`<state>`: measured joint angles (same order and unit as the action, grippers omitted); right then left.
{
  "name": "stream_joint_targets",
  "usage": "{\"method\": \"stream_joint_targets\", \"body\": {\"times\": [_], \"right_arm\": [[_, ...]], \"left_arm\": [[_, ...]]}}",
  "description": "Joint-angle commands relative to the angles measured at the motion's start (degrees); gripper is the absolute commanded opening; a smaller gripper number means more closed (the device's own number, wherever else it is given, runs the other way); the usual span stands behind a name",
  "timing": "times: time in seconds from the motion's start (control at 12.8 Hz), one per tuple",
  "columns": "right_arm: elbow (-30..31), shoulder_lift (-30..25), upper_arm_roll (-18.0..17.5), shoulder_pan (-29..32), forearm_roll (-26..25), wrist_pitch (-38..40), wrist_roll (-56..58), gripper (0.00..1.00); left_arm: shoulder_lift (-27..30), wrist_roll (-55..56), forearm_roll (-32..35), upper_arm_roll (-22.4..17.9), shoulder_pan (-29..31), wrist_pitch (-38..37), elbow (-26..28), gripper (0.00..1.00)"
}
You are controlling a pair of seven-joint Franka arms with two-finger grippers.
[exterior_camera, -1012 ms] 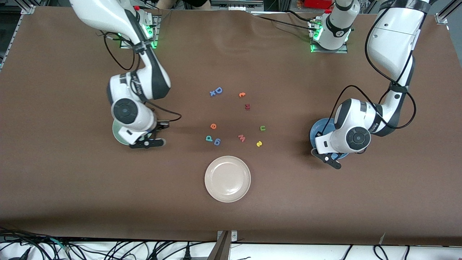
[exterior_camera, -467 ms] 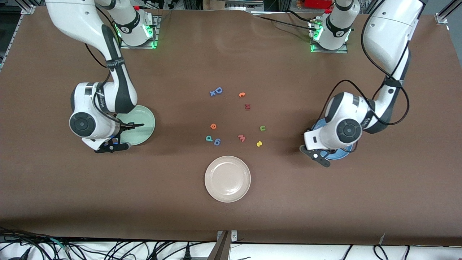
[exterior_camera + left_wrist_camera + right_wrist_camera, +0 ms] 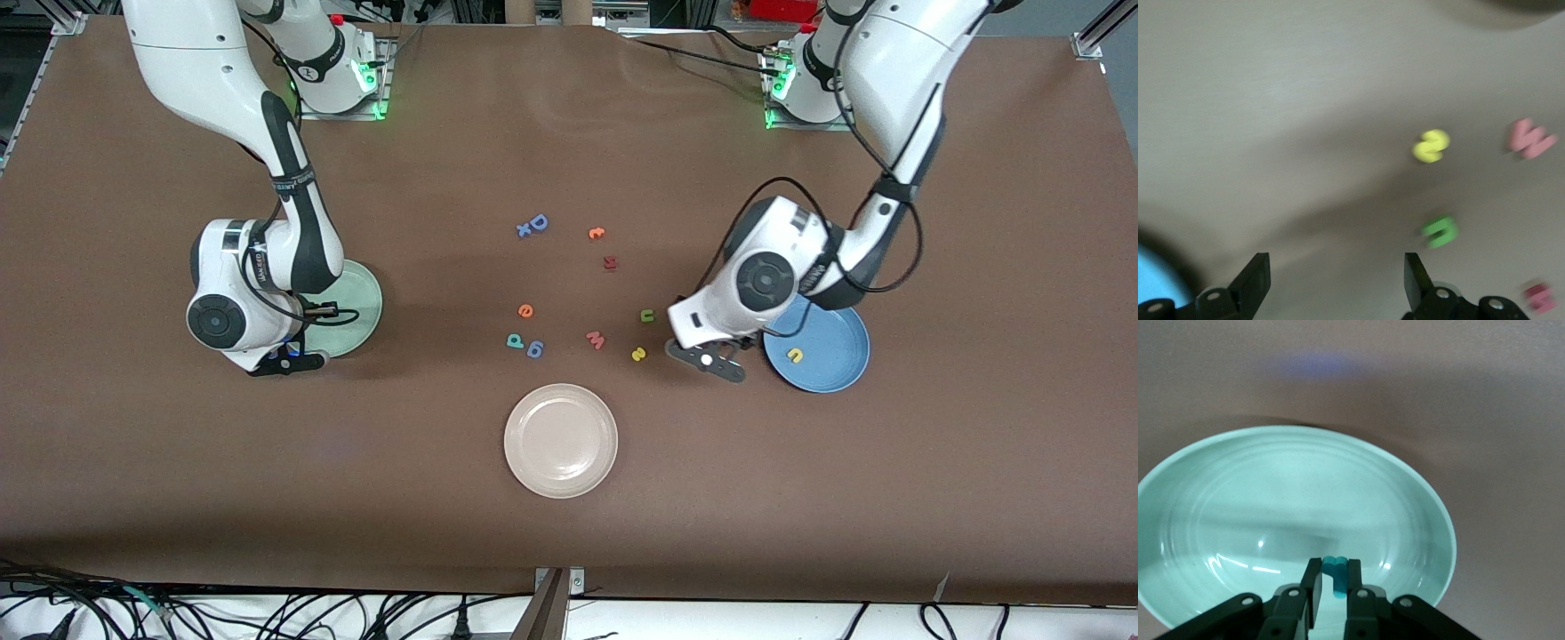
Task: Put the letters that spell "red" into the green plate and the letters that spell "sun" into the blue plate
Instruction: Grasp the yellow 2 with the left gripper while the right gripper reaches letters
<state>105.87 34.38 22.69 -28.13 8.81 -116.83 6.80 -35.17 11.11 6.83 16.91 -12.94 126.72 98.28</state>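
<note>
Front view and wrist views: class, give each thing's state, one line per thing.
Right gripper: shut on the teal "r", over the green plate.
Left gripper: open, empty, over the table.
Green plate: no letter lying in it.
Blue plate: holds one yellow arch letter.
Cream plate: empty.
Yellow "s": on the table.
Green arch letter: on the table.
Orange "e": on the table.
Teal "d": on the table.

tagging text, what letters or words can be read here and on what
"D": blue foam letter
"x": smaller blue foam letter beside it
"e": orange foam letter
"w": pink foam letter
"s": yellow foam letter
"u" or "n": green foam letter; yellow arch letter in blue plate
Dark red letter, arm print: too small to read
</note>
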Motion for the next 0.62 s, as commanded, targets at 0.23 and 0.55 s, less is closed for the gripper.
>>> {"method": "stream_joint_targets", "body": {"times": [0.23,0.55], "right_arm": [[-0.7,-2.4,0.1,-0.2,1.3,0.6,0.6,0.82],[-4.4,-4.1,-1.3,-1.4,3.3,4.8,-4.3,0.82]], "left_arm": [[-6.8,5.5,1.9,-0.3,-4.3,14.5,-2.0,0.87],[-8.2,4.5,4.4,-0.6,-5.0,16.1,-2.7,0.86]]}}
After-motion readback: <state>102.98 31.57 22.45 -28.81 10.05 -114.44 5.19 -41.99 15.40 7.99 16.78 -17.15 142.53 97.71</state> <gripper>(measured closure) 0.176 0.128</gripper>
